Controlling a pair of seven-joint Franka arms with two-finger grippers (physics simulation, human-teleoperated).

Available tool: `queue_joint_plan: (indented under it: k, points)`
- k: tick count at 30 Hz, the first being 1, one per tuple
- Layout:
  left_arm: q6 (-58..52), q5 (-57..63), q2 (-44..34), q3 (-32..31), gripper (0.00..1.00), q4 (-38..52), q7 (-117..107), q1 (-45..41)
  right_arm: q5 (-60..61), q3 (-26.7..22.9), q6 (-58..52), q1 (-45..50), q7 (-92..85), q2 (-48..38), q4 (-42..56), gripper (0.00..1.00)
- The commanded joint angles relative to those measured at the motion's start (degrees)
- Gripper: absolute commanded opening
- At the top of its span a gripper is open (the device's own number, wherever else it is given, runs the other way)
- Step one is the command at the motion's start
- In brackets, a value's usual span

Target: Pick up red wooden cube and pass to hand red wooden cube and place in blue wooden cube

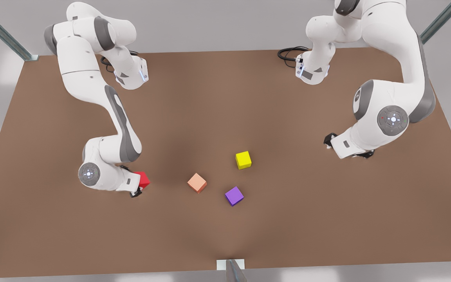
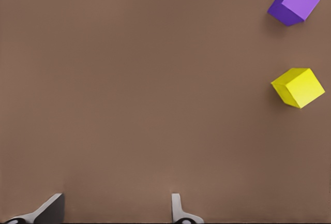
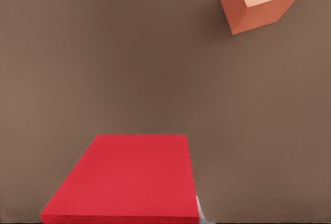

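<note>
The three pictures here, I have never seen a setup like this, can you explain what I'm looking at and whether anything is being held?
These are simulator renders of two white robot arms over a brown table. The wide picture comes from a camera off the arms; the other two come from cameras on each arm's wrist.

On the table lie a salmon-orange cube, a yellow cube and a purple cube.

The right gripper, on the front view's left, is down at the red wooden cube, which sits right in front of its wrist camera; whether the fingers have closed on it cannot be told.

The left gripper, on the front view's right, waits with fingers open and nothing between them, above bare table.
</note>
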Motion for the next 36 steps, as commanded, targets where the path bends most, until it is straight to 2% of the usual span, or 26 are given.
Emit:
queue_joint_plan:
  k: [1,2,5,11,15,20,32,33,34,35,36]
  points:
    - [-6.7,0.5,-0.6,0.3,1.0,-0.1,-14.3,-0.6,-6.9,0.0,7.1,-0.1,14.6,-1.2,-1.9,0.68]
    - [-9.8,0.8,-0.7,-1.3,1.0,3.0,-14.3,-0.6,-9.2,0.0,8.6,-0.8,14.1,-2.0,-3.4,0.68]
    - [-10.1,0.7,-0.6,-1.4,1.0,3.1,-14.2,-0.7,-9.7,-0.2,12.8,-1.2,13.8,-4.9,-9.4,0.69]
    - [-10.0,0.7,-0.3,-1.4,1.0,3.1,-14.1,-0.1,-19.7,-0.5,23.6,-1.6,13.9,-12.1,-21.7,0.69]
    - [-10.1,0.5,-0.3,-1.4,1.0,3.1,-14.2,-0.1,-25.8,-0.5,29.1,-2.7,13.9,-12.2,-23.4,0.7]
    - [-10.1,0.5,-0.3,-1.4,1.0,3.1,-14.1,-0.1,-26.4,-0.5,34.7,-3.6,13.9,-12.0,-26.7,0.7]
    - [-10.4,-0.6,0.2,-1.2,1.0,3.1,-14.1,2.6,-27.1,-0.4,36.9,-5.1,13.9,-11.3,-28.9,0.72]
    - [-12.1,-1.6,0.2,-1.2,1.0,2.8,-13.8,3.8,-27.1,-0.4,36.9,-5.4,13.9,-11.3,-29.1,0.75]
    - [-12.2,-1.5,0.4,-1.2,1.0,2.9,-13.8,3.8,-27.1,-0.4,37.5,-5.7,14.3,-11.3,-29.6,0.95]
    - [-11.6,-1.2,0.9,-1.3,1.0,3.0,-13.8,3.6,-27.1,-0.4,38.0,-6.3,14.3,-11.3,-29.8,1.0]
    - [-10.8,-1.2,0.9,-1.3,1.0,3.0,-13.9,3.3,-27.1,-0.3,38.2,-6.5,14.3,-11.3,-29.8,1.0]
